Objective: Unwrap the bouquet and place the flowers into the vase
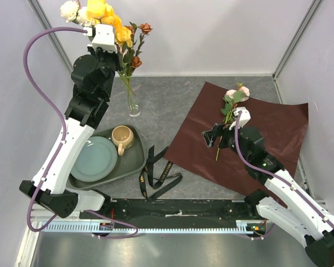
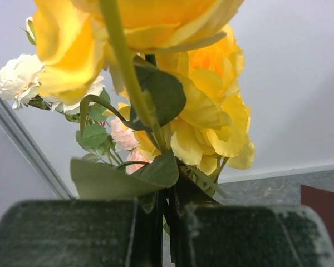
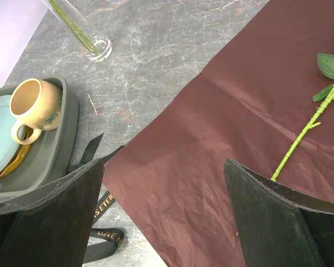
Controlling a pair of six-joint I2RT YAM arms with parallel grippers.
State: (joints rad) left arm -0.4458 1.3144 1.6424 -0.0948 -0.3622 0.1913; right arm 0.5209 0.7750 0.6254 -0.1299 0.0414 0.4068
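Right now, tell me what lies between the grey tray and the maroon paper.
The black ribbon lies there, between tray and paper; the top and right wrist views both show it.

vase [image 1: 133, 107]: holds flowers [image 1: 124, 34] | pink spray [image 1: 234, 94]: lying on maroon paper [image 1: 273, 128] | ribbon [image 1: 166, 169]: on table [image 1: 167, 105], beside tray [image 1: 138, 158]

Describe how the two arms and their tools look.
The left arm and right arm have white links, black joints and a looping purple cable. The left tool and right tool each have two flat dark fingers.
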